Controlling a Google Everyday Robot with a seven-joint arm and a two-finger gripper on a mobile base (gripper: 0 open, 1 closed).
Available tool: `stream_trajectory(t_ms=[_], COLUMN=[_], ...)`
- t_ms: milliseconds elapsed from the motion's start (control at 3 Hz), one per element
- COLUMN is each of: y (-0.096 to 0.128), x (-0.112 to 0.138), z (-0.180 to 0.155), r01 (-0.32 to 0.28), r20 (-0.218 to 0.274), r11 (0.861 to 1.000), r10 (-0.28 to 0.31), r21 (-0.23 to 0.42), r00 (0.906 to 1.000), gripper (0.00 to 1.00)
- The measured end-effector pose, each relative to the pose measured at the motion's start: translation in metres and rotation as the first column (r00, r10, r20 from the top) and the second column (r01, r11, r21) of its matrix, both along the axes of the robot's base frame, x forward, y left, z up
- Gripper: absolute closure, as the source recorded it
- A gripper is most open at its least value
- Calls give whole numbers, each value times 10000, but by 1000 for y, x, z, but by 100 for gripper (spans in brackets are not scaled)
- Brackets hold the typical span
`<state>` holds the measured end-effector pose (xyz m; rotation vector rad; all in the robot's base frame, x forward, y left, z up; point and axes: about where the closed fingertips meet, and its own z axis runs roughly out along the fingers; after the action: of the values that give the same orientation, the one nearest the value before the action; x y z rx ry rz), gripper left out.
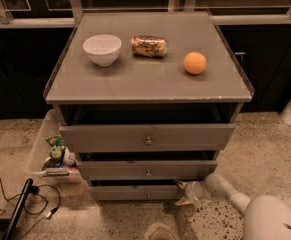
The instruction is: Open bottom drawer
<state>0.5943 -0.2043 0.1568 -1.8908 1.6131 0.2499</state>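
The grey cabinet (pixel 150 81) has three drawers. The bottom drawer (pixel 130 193) is the lowest, with a slim grey front and a small brass knob (pixel 148 195). Its front stands slightly out from the cabinet. My gripper (pixel 184 193) comes in from the lower right on a white arm and sits at the right end of the bottom drawer's front, fingertips against its edge. The middle drawer (pixel 148 170) and the top drawer (pixel 147 137) stand a little further out above it.
On the cabinet top sit a white bowl (pixel 102 49), a lying can (pixel 148 46) and an orange (pixel 195 63). A white bin (pixel 50 154) with items stands on the floor at the left. Black cables (pixel 20 204) lie at lower left. Dark cabinets stand behind.
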Motion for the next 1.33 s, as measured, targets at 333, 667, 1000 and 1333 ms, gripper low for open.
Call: stream_trajectory(t_ms=[333,667,1000,1333], y=[0,0,0,0], x=[0,0,0,0], z=[0,0,0,0], r01=[0,-1,-1,-1], r20=[0,-1,-1,-1], r11=[10000,10000,10000,10000], r10=[0,1,1,1], r21=[0,1,1,1], r00=[10000,10000,10000,10000], gripper=[65,88,100,81])
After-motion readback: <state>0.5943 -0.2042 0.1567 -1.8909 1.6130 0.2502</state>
